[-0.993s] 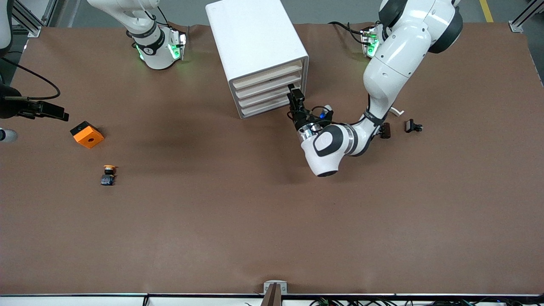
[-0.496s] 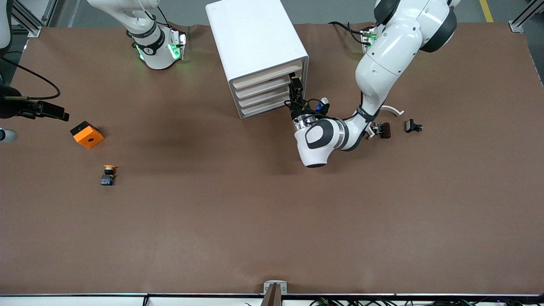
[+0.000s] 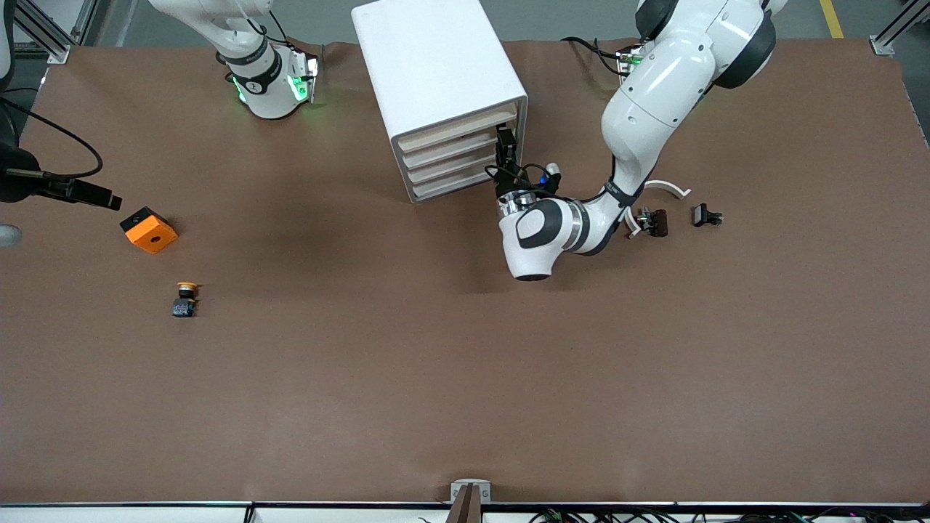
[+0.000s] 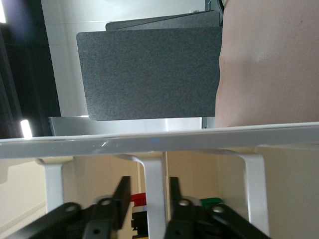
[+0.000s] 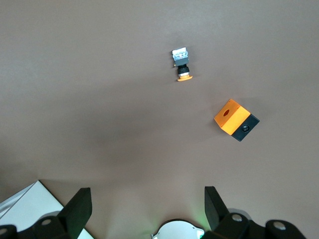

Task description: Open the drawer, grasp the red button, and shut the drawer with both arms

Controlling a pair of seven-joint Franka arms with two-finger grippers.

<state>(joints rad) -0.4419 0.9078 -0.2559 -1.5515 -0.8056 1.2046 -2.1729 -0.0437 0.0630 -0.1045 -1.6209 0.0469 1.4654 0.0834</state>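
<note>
Left gripper [image 4: 147,199], upper middle of the front view, has just narrowed around a drawer handle [image 4: 153,189], readying the pull.

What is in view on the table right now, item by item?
table: one, brown, under everything
cabinet: one, white, mid-table
drawers: four, cream, stacked in the cabinet
cube: one, orange, toward the right arm's end
button: one, yellow-orange cap, nearer the front camera than the cube
small parts: two, dark, toward the left arm's end
curved piece: one, white, beside those parts
left hand: at the drawers
right hand: open, above cube and button
</note>
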